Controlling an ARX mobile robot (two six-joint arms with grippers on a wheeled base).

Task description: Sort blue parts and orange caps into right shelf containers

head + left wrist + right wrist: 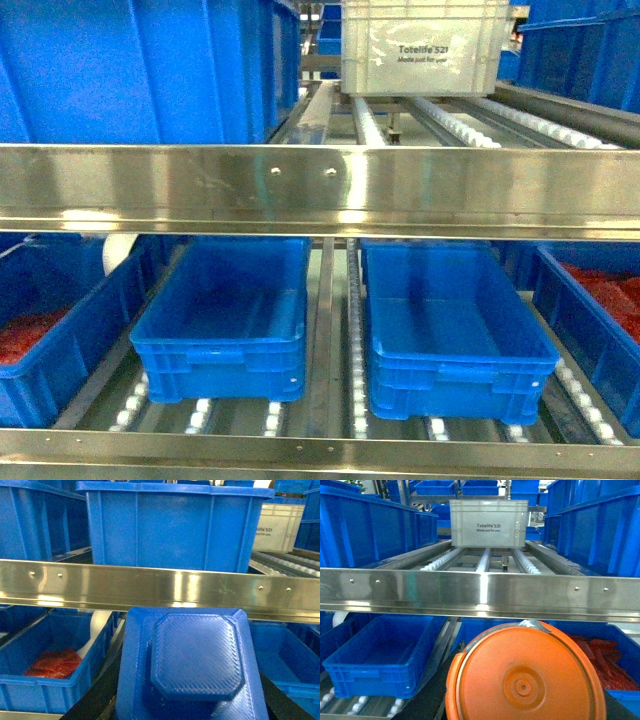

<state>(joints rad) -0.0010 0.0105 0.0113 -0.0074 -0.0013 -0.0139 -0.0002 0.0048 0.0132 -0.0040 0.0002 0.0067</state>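
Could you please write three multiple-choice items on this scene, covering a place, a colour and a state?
1. Where does the white crate sit?
A. upper shelf
B. lower shelf
C. floor

2. What colour is the round cap in the right wrist view?
A. green
B. orange
C. white

3. What do the two middle crates on the lower shelf hold?
A. red pieces
B. caps
C. nothing

Answers: 1 A, it stands on the rollers above the steel rail. 2 B, its face is plainly orange. 3 C, their bare floors show.

Head camera faces shelf rail (320, 190) level and close, both wrist cameras share it
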